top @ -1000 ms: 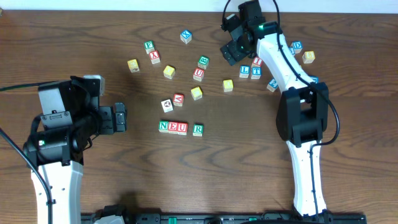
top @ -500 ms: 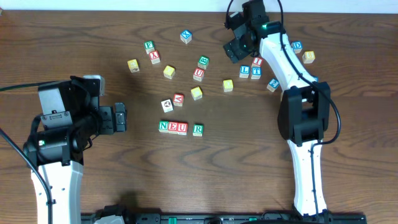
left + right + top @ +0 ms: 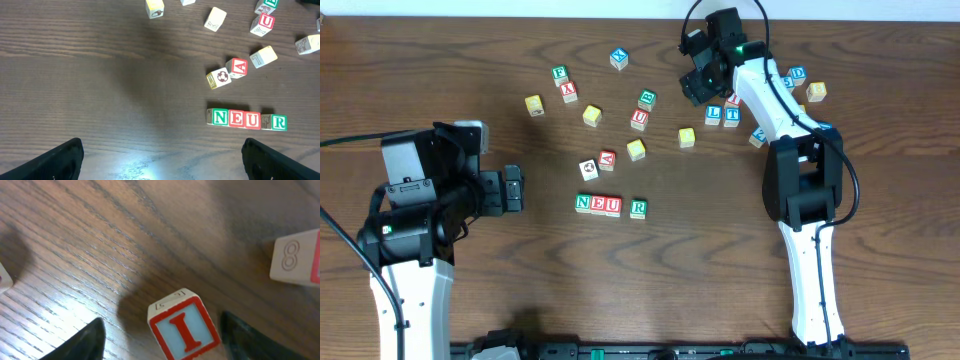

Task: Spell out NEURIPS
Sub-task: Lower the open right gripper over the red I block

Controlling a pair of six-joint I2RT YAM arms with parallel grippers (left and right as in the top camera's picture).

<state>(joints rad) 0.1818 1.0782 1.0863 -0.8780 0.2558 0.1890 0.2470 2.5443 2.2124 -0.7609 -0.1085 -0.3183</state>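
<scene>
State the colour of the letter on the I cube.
The I cube has a red letter; clearest in the right wrist view.

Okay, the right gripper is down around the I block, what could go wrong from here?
1. The I block sits turned at an angle between the fingers of the right gripper, so a squeeze may twist it or pop it out.
2. The right-hand finger looks nearer the block than the other, so it may shove the block sideways first.
3. The NEUR row stands loose; setting the I beside the R block could knock the row crooked.
</scene>
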